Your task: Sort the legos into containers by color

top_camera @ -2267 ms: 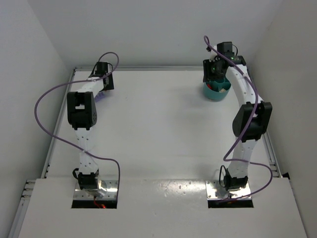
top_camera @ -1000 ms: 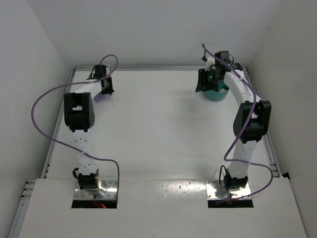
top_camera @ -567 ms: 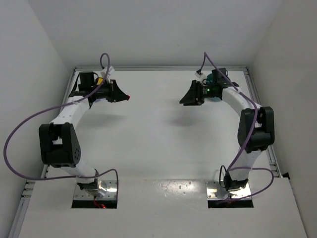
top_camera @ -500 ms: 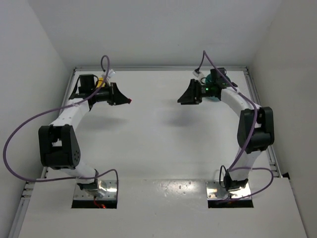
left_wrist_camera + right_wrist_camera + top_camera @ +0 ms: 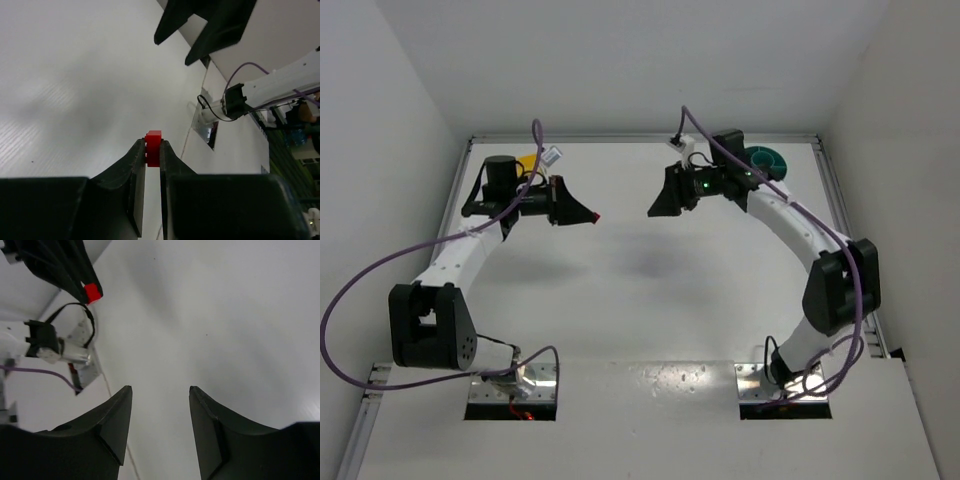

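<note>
Left wrist: left jaws pinch red lego (image 5: 153, 148) (right jaws apart).

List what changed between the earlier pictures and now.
The left gripper swung from the far left corner toward the middle, having taken hold of a red lego, now held in the air. The right gripper left the dish and swung leftward, open and empty. The arm bases stayed put.

white table (image 5: 650, 290), plain white walls (image 5: 620, 60)
</note>
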You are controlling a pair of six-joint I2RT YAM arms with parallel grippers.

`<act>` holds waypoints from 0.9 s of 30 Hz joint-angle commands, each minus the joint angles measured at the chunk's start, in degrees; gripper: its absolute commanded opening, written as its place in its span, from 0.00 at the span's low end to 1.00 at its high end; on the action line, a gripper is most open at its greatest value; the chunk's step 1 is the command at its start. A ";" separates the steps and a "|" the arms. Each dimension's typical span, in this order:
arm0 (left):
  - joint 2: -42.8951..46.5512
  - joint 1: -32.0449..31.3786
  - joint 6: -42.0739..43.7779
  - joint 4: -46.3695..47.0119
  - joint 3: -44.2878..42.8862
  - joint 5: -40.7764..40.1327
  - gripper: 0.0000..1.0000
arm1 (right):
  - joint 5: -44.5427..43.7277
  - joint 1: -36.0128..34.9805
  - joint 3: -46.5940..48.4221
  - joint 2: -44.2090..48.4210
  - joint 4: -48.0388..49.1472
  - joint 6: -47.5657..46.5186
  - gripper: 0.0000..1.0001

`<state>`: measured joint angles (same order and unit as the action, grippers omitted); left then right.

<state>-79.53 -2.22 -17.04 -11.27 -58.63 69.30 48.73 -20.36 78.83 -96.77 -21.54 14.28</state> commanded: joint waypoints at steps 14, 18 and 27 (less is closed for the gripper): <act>-0.36 -0.15 -19.35 6.35 0.54 -5.84 0.03 | -17.09 -13.30 2.64 1.86 -0.17 -29.04 0.48; -0.89 -0.15 -21.72 6.35 1.06 -6.36 0.03 | -17.09 -15.58 4.49 -0.52 -0.17 -32.91 0.48; -2.56 -0.15 -22.78 6.87 2.64 -8.04 0.00 | -16.55 -20.33 11.08 -6.93 -2.37 -39.86 0.48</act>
<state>-81.67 -2.22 -38.39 -6.13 -56.27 61.47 31.59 -39.05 86.89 -102.41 -24.32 -21.12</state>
